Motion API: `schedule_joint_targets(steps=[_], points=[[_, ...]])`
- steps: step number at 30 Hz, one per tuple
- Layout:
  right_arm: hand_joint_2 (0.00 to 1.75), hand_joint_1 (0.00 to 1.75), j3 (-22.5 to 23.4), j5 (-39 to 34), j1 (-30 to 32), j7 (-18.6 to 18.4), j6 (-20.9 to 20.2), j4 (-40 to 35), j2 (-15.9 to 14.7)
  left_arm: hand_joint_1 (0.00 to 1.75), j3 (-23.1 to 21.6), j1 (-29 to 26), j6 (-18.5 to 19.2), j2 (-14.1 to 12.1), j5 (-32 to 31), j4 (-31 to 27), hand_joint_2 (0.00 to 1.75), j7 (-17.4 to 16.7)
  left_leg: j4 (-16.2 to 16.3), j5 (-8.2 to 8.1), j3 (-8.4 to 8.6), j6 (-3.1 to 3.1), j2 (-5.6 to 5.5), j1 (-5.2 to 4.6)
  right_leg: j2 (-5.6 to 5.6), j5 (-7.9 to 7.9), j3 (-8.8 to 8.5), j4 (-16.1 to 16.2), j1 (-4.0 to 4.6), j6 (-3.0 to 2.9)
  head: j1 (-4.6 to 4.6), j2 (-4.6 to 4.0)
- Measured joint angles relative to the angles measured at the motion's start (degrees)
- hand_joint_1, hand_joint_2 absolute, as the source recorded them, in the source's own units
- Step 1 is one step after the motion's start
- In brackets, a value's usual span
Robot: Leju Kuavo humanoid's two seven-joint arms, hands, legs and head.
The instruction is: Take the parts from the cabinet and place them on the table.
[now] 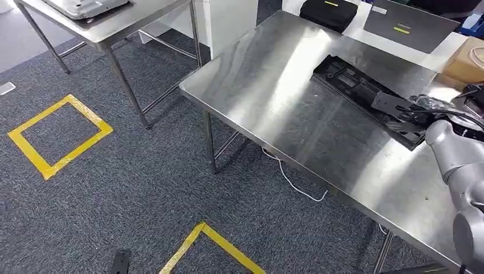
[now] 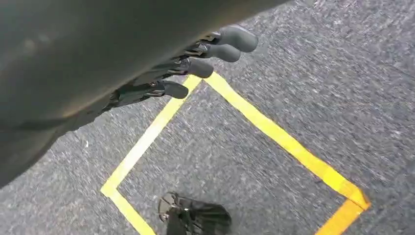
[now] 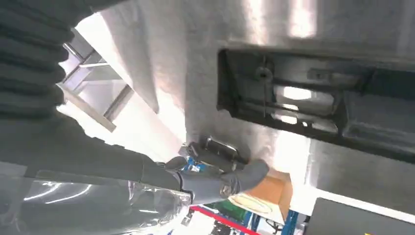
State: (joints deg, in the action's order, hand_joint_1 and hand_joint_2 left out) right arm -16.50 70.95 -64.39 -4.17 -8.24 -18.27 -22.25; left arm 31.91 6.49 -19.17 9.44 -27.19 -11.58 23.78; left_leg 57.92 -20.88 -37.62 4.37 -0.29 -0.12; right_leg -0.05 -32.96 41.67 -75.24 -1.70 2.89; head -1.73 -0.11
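Lying flat on the steel table [image 1: 274, 97], the long black part [image 1: 365, 91] is seen in the head view, set at a slant toward the table's far right. Its open, ribbed side is turned up; in the right wrist view it sits just ahead of the fingers.

Right robot hand [image 3: 210, 178]: held over the table, close to the near end of the black part. The thumb [image 3: 247, 174] is stretched forward. A crumpled clear plastic bag [image 3: 98, 205] is pressed against the wrist side of the hand. Whether anything is pinched cannot be told, as the fingers are mostly hidden. The silver right arm [image 1: 454, 151] is seen coming in from the right edge of the head view.

Left robot hand [image 2: 186, 66]: hung low over the grey carpet [image 2: 318, 63], fingers stretched out side by side, nothing held. A yellow tape square [image 2: 274, 132] is marked on the carpet beneath it.

Other items logged:
- cardboard box [image 1: 465, 60] at the far right of the table
- black pouch [image 1: 328, 11] and dark flat panel [image 1: 408, 23] on the white surface beyond the table
- white cable [image 1: 294, 182] trailed on the carpet under the table
- second steel table [image 1: 108, 31] at far left, with a flat grey unit on it
- another yellow tape square [image 1: 57, 134] on the carpet at left
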Motion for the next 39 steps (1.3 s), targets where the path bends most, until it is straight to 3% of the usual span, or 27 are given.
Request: schedule_joint_targets(steps=[1,3,4,5,6,9,10,12,14,15,16,17,19,20,21,23,25,27,29,30,31,32,34,35,36,37,39], points=[[0.00,0.00,0.0,0.1,0.2,0.0,0.1,0.0,0.0,0.00,0.0,0.0,0.0,0.0,0.0,0.0,0.00,0.0,0.0,0.45,-0.59,0.01,-0.01,-0.20,0.00,0.75,-0.99,0.8,0.18,0.36,0.02,0.00],[0.00,0.00,0.0,0.2,0.2,-0.3,0.6,0.0,0.1,0.00,0.0,0.0,0.0,0.1,0.0,0.0,0.00,0.0,0.0,1.46,-1.75,-0.02,-0.04,-0.53,-0.02,3.83,-5.89,8.0,0.62,0.83,0.00,0.00],[0.00,0.00,0.0,0.5,0.2,-0.5,1.2,-0.1,0.2,0.00,0.0,0.0,0.0,0.1,0.0,0.0,0.00,0.0,0.0,2.08,-2.29,-0.12,-0.04,-0.64,-0.01,4.97,-9.87,14.0,0.86,0.37,0.00,0.00],[0.00,0.00,0.0,0.8,0.1,-0.7,1.5,-0.2,0.1,0.00,0.0,0.0,0.0,0.2,0.0,0.0,0.00,0.0,0.0,2.52,-2.76,-0.34,-0.01,-0.69,-0.04,3.70,-12.64,18.2,1.30,-0.62,-0.07,0.00],[0.00,0.00,0.0,1.1,0.3,-1.0,1.9,-0.6,0.3,0.00,0.0,0.0,0.0,0.2,0.0,0.0,0.00,0.0,-0.2,3.18,-2.91,-0.75,0.18,-0.62,-0.13,3.91,-13.37,19.6,2.02,-0.91,-0.37,0.00],[0.00,0.00,0.0,1.3,0.3,-1.2,2.2,-0.6,0.3,0.00,0.1,-0.2,0.0,0.3,0.0,0.0,0.00,0.0,-1.5,5.13,-2.84,-1.68,0.01,-0.49,-0.10,5.74,-12.30,20.2,2.48,-1.65,0.22,0.00],[0.00,0.00,0.0,1.4,0.3,-1.3,2.4,-0.6,0.5,0.00,0.2,-0.2,-0.1,0.2,0.0,0.0,0.00,0.1,-1.5,4.59,-3.43,-2.06,-0.01,-0.38,-0.21,6.94,-12.51,21.2,0.29,-2.23,0.28,0.00],[0.00,0.00,0.0,1.9,0.3,-1.7,3.1,-0.7,1.0,0.00,0.2,-0.3,-0.2,0.2,0.0,0.0,0.00,0.1,4.0,-2.02,-4.83,-2.79,-0.02,0.06,-0.41,8.09,-11.58,21.4,0.41,-3.27,-0.11,0.00],[0.00,0.00,0.0,2.1,0.2,-2.1,3.6,-0.7,1.3,0.00,0.5,-0.3,-0.2,0.2,0.2,0.0,0.00,0.3,13.6,-7.46,-7.31,-3.70,-0.01,0.76,-0.53,9.06,-10.57,21.4,0.39,-3.34,-0.09,0.00],[0.00,0.00,0.0,2.2,0.3,-2.2,3.8,-0.7,1.5,0.00,0.6,-0.3,-0.2,0.1,0.2,0.0,0.00,0.3,17.2,-8.34,-7.86,-4.19,0.03,1.26,-0.53,9.33,-10.20,21.3,0.28,-2.94,-0.22,0.00],[0.00,0.00,0.0,2.2,0.4,-2.3,3.9,-0.7,1.6,0.00,0.7,-0.3,-0.2,0.1,0.2,0.0,0.00,0.4,18.4,-7.80,-7.22,-4.65,0.04,1.81,-0.55,9.62,-9.75,21.2,0.07,-2.52,-0.13,0.00],[0.00,0.00,0.0,2.3,0.4,-2.3,3.9,-0.7,1.6,0.00,0.8,-0.3,-0.2,0.1,0.2,0.0,0.00,0.4,16.8,-6.51,-5.39,-5.16,0.09,2.29,-0.56,9.83,-9.30,20.9,-0.22,-2.20,-0.22,0.00],[0.00,0.00,0.0,2.3,0.2,-2.3,4.0,-0.7,1.8,0.00,0.9,-0.3,-0.2,0.1,0.3,0.0,0.00,0.5,7.3,-3.82,1.71,-6.31,0.33,3.31,-0.57,9.96,-8.37,19.7,-0.92,-1.82,-0.26,0.00],[0.00,0.00,0.0,2.3,0.0,-2.3,4.0,-0.8,1.8,0.00,1.0,-0.2,-0.2,0.1,0.3,0.0,0.00,0.6,3.3,-5.23,3.95,-7.16,0.26,3.56,-0.62,9.96,-7.74,19.1,-0.89,-1.69,-0.22,0.00],[0.00,0.00,0.0,2.3,-0.2,-2.4,4.1,-0.9,1.6,0.00,1.0,-0.2,-0.2,0.1,0.3,0.0,0.00,0.6,2.3,-5.21,4.45,-6.65,-0.39,2.71,-0.57,10.28,-6.73,18.6,-0.42,-0.90,-0.39,0.00],[0.00,0.00,0.0,2.4,-0.1,-2.4,4.1,-0.9,1.9,0.00,1.0,-0.2,-0.2,0.1,0.3,0.0,0.00,0.7,2.6,-4.78,3.20,-5.74,-0.22,2.08,-0.49,11.13,-6.28,18.8,-0.14,0.29,-0.33,0.00],[0.00,0.00,0.0,2.4,0.4,-2.5,4.1,-0.8,1.7,0.00,1.1,-0.3,-0.2,0.0,0.4,0.0,0.00,0.7,1.6,-3.72,2.63,-3.86,-0.15,1.49,-0.65,11.91,-5.74,19.4,-0.19,1.70,-0.42,0.00],[0.00,0.00,0.0,2.3,0.6,-3.0,4.2,-0.8,1.5,0.00,1.2,-0.2,-0.3,0.0,0.3,0.0,0.00,0.7,1.0,-2.35,1.68,-1.74,-0.07,1.41,-0.56,7.32,-3.27,14.8,-0.54,0.52,-0.06,0.00],[0.00,0.00,0.3,1.4,0.6,-3.3,4.6,-0.8,1.4,0.00,1.3,-0.2,-0.5,0.0,0.3,0.0,0.00,0.7,1.0,-1.43,0.36,-1.08,-0.06,1.10,-0.33,2.31,0.09,5.5,-0.46,-0.07,-0.04,0.00],[0.00,0.00,0.7,1.1,0.7,-3.3,4.9,-0.8,1.4,0.00,1.4,-0.2,-0.6,0.0,0.2,0.0,0.00,0.7,1.0,-0.85,-0.37,-0.96,-0.03,0.96,-0.13,1.14,1.27,1.2,-0.08,0.18,0.18,0.00],[0.00,0.00,0.8,0.9,0.7,-3.3,5.1,-0.8,1.5,0.00,1.4,-0.2,-0.7,0.0,0.1,0.0,0.00,0.8,1.0,-0.33,-0.97,-0.91,-0.01,0.72,-0.08,1.50,1.16,-0.2,0.13,0.54,0.13,0.00],[0.00,0.00,0.9,0.8,0.7,-3.2,5.1,-0.8,1.5,0.00,1.4,-0.2,-0.7,0.1,0.0,0.0,0.00,0.8,1.0,0.11,-1.49,-0.88,-0.02,0.56,-0.08,2.62,-0.27,1.0,0.33,0.82,0.13,0.00],[0.00,0.00,1.3,0.3,0.6,-2.8,5.4,-0.8,1.6,0.00,1.4,-0.2,-0.8,0.1,-0.2,0.0,0.00,0.8,1.0,0.92,-2.28,-0.93,-0.03,0.24,-0.08,5.37,-6.24,9.2,1.14,0.60,0.20,0.00],[0.00,0.00,1.6,0.0,0.4,-2.3,5.6,-0.8,1.6,0.00,1.4,-0.2,-0.8,0.1,-0.3,0.0,0.00,0.8,1.0,1.35,-2.48,-1.02,-0.03,0.16,-0.09,5.57,-10.30,15.1,1.75,-0.45,0.09,0.00],[0.00,0.00,1.9,-0.1,0.2,-2.0,5.8,-1.0,1.6,0.00,1.4,-0.2,-0.7,0.4,-0.3,0.0,0.00,0.8,1.1,1.66,-2.83,-1.31,-0.04,-0.02,-0.23,3.86,-12.83,18.7,2.23,-1.61,0.04,0.00],[0.00,0.00,2.1,-0.2,0.2,-1.6,6.1,-1.1,1.7,0.00,1.4,-0.2,-0.7,0.4,-0.3,0.0,0.00,0.9,0.8,2.24,-2.79,-1.76,0.04,0.17,-0.44,4.25,-12.63,18.9,2.48,-1.34,0.00,0.00],[0.00,0.00,2.4,-0.2,-0.1,-1.2,6.3,-1.1,1.6,0.00,1.4,-0.2,-0.7,0.5,-0.4,0.0,0.00,0.9,0.5,2.85,-2.65,-2.32,0.02,0.45,-0.38,4.52,-11.79,19.3,2.78,-1.83,0.35,0.00]])
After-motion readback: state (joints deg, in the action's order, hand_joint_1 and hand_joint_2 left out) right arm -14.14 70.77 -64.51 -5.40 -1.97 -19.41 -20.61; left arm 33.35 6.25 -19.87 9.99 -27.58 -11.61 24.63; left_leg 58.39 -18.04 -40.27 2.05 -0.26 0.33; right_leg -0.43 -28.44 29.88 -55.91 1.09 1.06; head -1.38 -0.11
